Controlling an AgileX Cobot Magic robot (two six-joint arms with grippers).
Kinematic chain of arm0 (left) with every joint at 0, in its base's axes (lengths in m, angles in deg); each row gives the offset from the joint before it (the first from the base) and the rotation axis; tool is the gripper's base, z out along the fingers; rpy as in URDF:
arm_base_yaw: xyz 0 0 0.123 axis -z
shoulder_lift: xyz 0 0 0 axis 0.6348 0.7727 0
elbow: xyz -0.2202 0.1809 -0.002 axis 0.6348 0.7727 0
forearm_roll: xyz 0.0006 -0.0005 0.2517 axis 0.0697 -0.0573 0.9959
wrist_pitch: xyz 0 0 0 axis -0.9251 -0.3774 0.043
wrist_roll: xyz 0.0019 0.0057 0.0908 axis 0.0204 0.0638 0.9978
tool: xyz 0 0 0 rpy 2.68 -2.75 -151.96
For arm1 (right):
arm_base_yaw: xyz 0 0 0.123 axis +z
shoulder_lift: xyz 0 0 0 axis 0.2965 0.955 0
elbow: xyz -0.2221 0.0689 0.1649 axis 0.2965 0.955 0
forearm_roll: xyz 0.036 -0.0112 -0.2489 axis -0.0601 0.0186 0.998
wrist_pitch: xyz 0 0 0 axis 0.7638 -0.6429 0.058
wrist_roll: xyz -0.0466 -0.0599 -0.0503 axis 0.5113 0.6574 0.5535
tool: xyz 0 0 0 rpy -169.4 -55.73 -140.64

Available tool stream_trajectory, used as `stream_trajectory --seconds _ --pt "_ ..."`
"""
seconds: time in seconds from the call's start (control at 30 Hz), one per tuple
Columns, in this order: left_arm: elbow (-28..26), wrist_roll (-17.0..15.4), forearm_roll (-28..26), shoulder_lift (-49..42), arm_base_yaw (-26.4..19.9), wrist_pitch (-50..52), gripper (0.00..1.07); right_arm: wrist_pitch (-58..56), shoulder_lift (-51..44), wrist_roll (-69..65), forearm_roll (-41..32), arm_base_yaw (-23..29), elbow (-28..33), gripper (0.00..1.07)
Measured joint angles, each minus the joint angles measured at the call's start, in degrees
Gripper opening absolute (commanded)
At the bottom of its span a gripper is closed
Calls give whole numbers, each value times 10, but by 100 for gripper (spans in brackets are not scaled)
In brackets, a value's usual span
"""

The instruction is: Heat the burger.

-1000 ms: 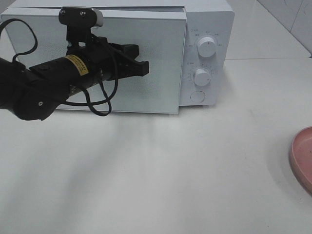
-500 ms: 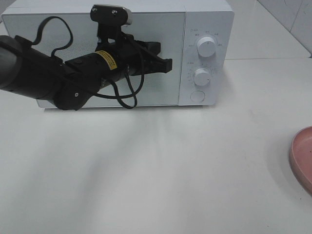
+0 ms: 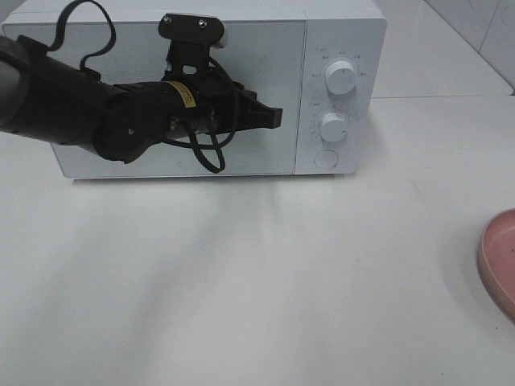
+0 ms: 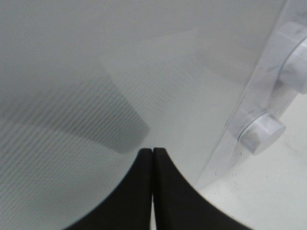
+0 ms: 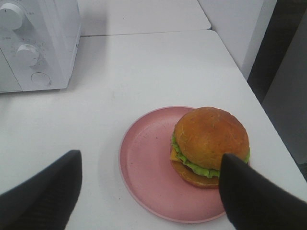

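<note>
The burger (image 5: 211, 139) sits on a round pink plate (image 5: 144, 143) in the right wrist view; in the exterior view only the plate's edge (image 3: 499, 257) shows at the far right. My right gripper (image 5: 149, 163) is open and empty, its fingers spread wide on either side above the plate. The white microwave (image 3: 346, 24) stands at the back with its door (image 3: 121, 161) closed. My left gripper (image 3: 278, 117) is shut and empty, its tips (image 4: 152, 155) at the door near the control panel.
The microwave panel has two knobs, an upper one (image 3: 342, 78) and a lower one (image 3: 333, 126), and a round button (image 3: 325, 158) below. The white table's right edge (image 5: 268, 120) runs close to the plate.
The microwave door has swung from ajar to shut. My left gripper moved right and toward the microwave along with it.
</note>
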Motion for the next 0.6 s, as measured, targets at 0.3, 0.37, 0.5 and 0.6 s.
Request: stream_trajectory --seconds 0.3,0.37,0.5,0.6 --pt "16 -1 -16 -70 37 -250 70 0 0 0 0 0 0 74" --pt "16 -1 -18 -83 45 -304 98 0 0 0 0 0 0 74" --pt "16 -1 -22 -107 54 -426 98 0 0 0 0 0 0 74" --pt "16 -1 -23 -125 54 -503 98 0 0 0 0 0 0 74"
